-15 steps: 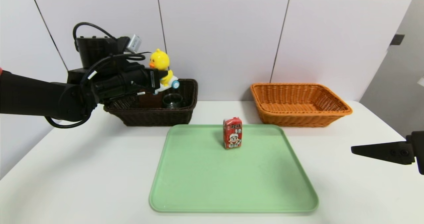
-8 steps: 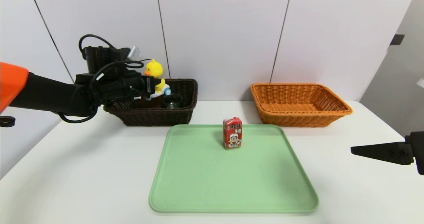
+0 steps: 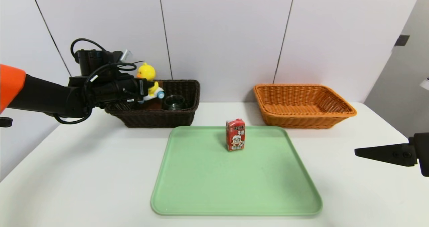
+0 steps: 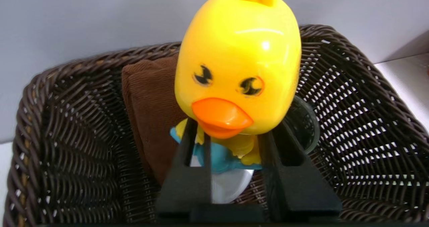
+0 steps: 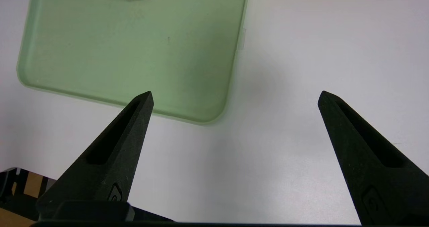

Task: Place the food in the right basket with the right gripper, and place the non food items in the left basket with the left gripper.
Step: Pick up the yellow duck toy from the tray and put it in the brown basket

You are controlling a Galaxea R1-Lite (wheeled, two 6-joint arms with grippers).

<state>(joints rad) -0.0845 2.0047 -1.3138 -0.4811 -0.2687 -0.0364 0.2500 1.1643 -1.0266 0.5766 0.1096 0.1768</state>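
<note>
At upper left the left gripper (image 3: 147, 89) is gripping the duck (image 4: 236, 66) over the dark basket (image 3: 187, 114) for dropping, while the right gripper (image 5: 234, 98) is waiting spread wide.

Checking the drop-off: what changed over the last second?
The left gripper carried the yellow duck toy on blue-white wheels down and left, into the dark brown woven wicker basket; its fingers flank the toy's body. Red drink carton, green plastic tray, orange woven wicker basket and right gripper, open, stayed put.
</note>
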